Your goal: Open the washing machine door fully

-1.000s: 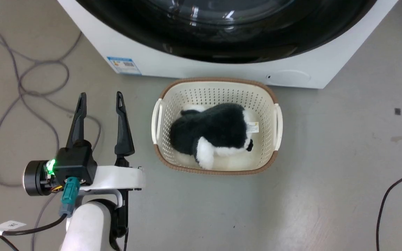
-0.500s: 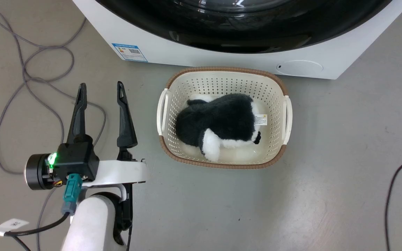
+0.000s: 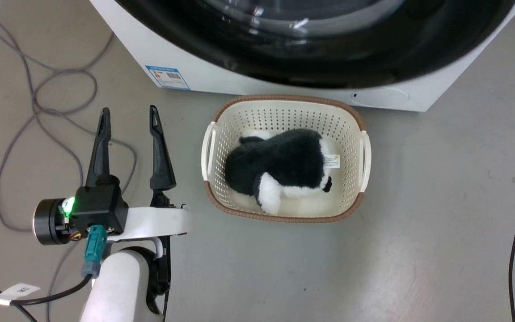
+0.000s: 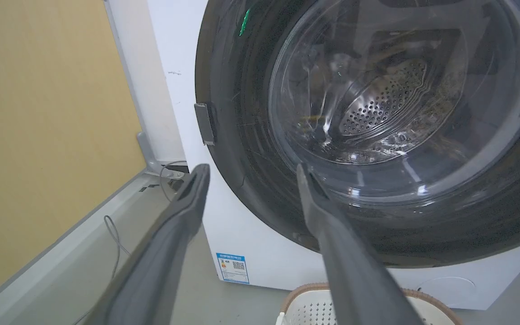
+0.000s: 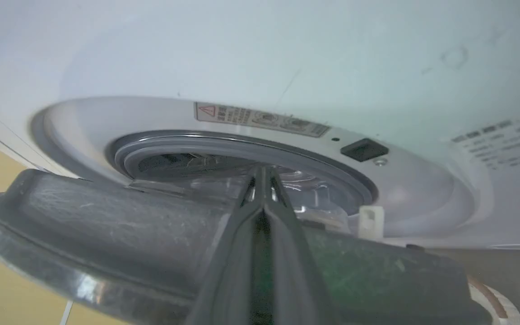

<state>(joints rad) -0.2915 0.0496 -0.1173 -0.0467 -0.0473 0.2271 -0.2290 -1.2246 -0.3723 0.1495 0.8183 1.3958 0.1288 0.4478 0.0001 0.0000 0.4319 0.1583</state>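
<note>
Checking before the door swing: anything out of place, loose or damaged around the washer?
Nothing spilled or broken. Loose grey cable loops over the floor beside the left gripper, a snag risk. The laundry basket with a black-and-white plush toy sits close in front of the washing machine, below the washing machine door.

From here the head view is evenly, softly lit from above: the grey floor [image 3: 418, 232] reads clean and the basket [image 3: 284, 99] throws only a faint shadow at its base. The glossy black washing machine door [image 3: 373, 67] picks up white streaks of glare across its glass. On the left wrist view the wide lens bows straight edges near the borders; the left gripper [image 4: 252, 169] looks soft and smeared close to the lens, while the drum [image 4: 386, 99] holes stay sharp. On the right wrist view the right gripper [image 5: 262, 174] is a blurred dark mass, and the white washing machine [image 5: 287, 54] looks pale and slightly hazy.
</note>
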